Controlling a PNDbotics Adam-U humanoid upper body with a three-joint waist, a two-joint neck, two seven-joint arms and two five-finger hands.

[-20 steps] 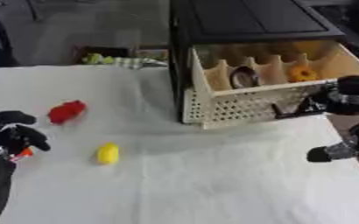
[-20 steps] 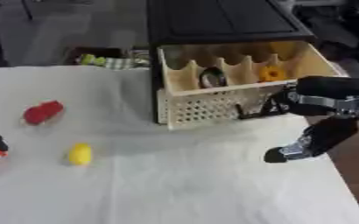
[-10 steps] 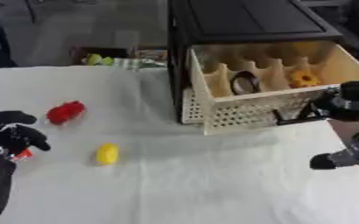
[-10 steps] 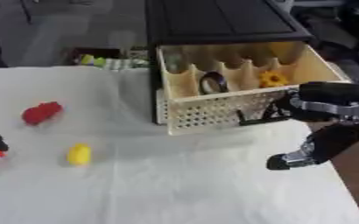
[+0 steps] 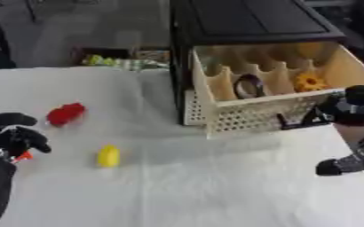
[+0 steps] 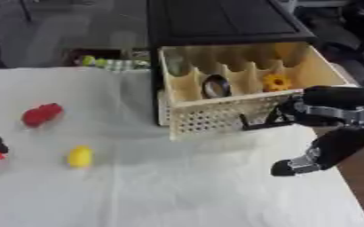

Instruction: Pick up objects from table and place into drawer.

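Toward the upper right of the frame the cream drawer (image 6: pixel 239 116) stands pulled out of its black cabinet (image 6: pixel 216 22), and two things already lie in its slotted compartments: an orange flower-shaped piece (image 6: pixel 277 82) near the right wall and a dark ring-shaped object (image 6: pixel 215 85) one slot to its left. That much of the job looks done. What is left, as far as can be seen, sits well apart on the white table (image 5: pixel 177 186) at the left: a red object (image 5: pixel 65 113) at mid-left and a yellow object (image 5: pixel 108 155) lower and a little to its right, both lying free with no hand on them. At the right edge the right hand (image 6: pixel 313 157) hangs just below and beside the drawer's front corner, its fingers (image 6: pixel 290 167) pointing left with nothing visibly between them; the upper one is at the dark handle piece on the drawer front. At the lower left the left hand (image 5: pixel 10 137) shows with its fingers bent inward, and a small orange-red bit sits at its lower edge; it may be pinched there or may simply be part of the hand, and I cannot say which. Judging by this, the task is about halfway, with the red and yellow pieces next.
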